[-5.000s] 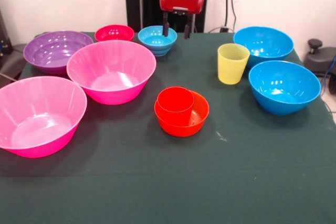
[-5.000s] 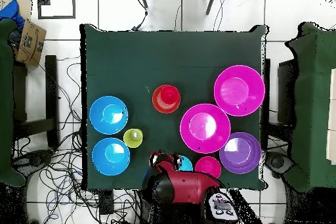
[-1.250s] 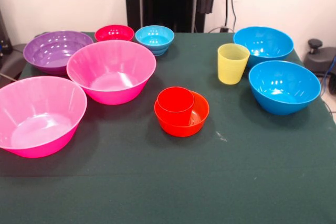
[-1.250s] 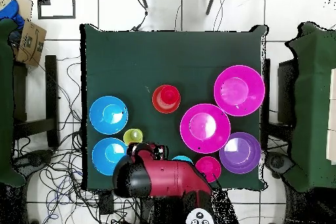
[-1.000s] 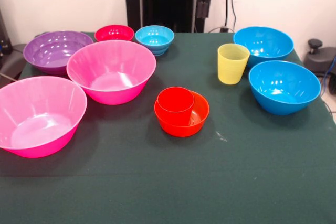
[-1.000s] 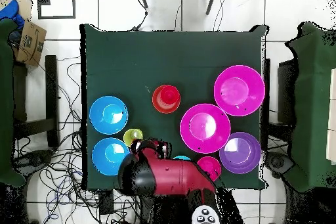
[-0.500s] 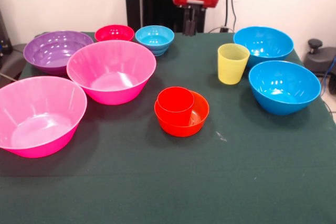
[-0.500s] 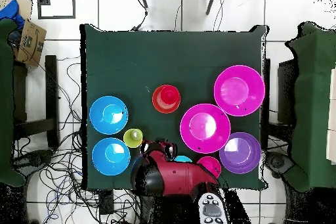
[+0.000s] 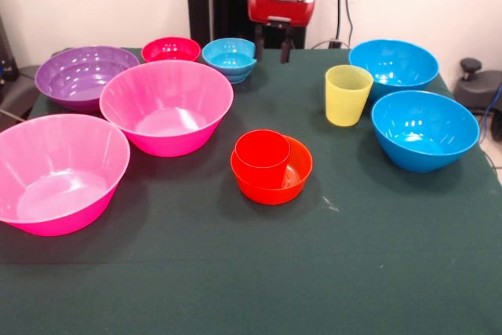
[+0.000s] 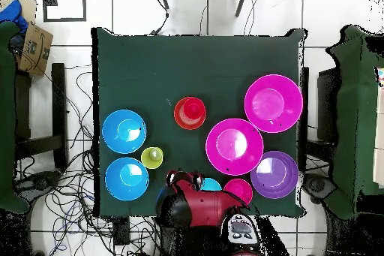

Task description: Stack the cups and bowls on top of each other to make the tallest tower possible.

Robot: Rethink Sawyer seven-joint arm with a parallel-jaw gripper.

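Note:
The red cup [image 9: 262, 151] stands inside the small orange bowl [image 9: 293, 176] at mid-table; from overhead they show as the red cup [image 10: 191, 109] in the orange bowl [image 10: 180, 115]. The yellow cup [image 9: 347, 94] [image 10: 152, 158] stands alone. My gripper [image 9: 272, 47] [image 10: 185, 179] hangs open at the far edge. Its left finger [image 9: 259, 46] is right at the rim of the small light-blue bowl [image 9: 230, 58], which the arm partly hides from overhead [image 10: 211, 185]. Nothing is between the fingers.
Two large blue bowls [image 9: 393, 64] [image 9: 424, 129] sit at the right. Two large pink bowls [image 9: 166, 106] [image 9: 59, 172] and a purple bowl [image 9: 82, 74] fill the left. A small red bowl [image 9: 171, 49] is beside the light-blue one.
The gripper rose away from the light-blue bowl and swung right. Over the last second it has come back left and down to that bowl's right rim. The light-blue bowl has shifted slightly left; the other bowls and cups have stayed put.

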